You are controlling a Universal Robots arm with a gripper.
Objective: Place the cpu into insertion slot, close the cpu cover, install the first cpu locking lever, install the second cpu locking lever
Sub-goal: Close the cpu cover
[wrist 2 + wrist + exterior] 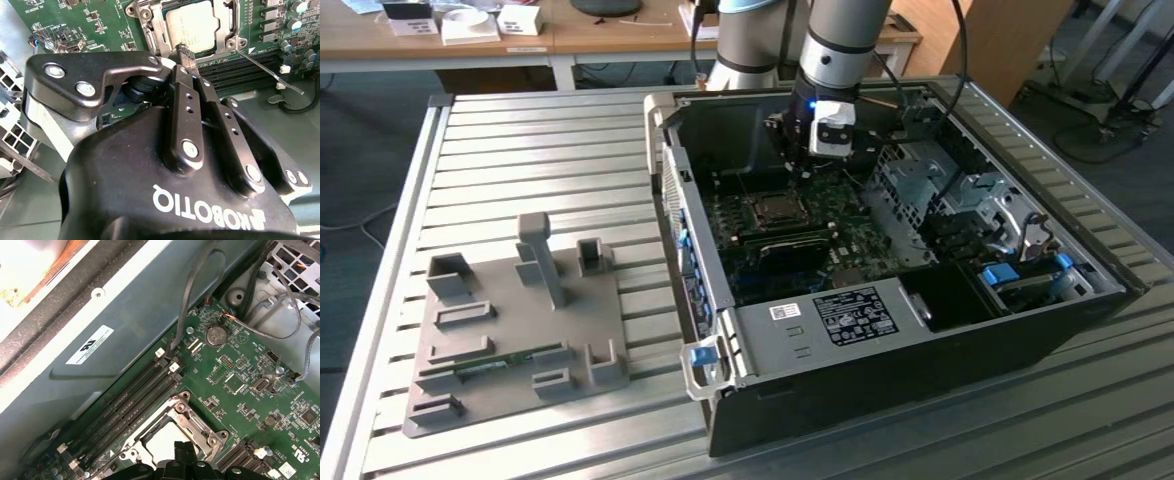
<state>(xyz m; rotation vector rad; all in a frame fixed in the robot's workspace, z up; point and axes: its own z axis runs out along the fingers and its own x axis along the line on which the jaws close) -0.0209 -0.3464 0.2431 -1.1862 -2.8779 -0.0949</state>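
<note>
1. While the arm reaches down into the open computer case on the metal counter, I see my hand low over the green board.
2. The hand looks pressed together, with nothing pinched in it. Its tip is right at the edge of the chip holder. I cannot tell if it is touching or just above.
3. The cpu lies flat in its slot, silver top up. That step looks done.
4. The cpu cover looks folded down around the chip, and the chip shows through its window. I think that step is done too.
5. One thin lever sticks out sideways from a corner of the holder, over the long dark slots. It is not tucked in. I cannot make out the other lever.
6. So I judge we are on the lever part, most likely the first lever.
7. I think this job needs a slow push down on the thin rod, then a small slide sideways to hook it in place. The rod looks thin and springy, so it could slip off the tip. Tiny parts sit close by, so I would go gently.
</note>
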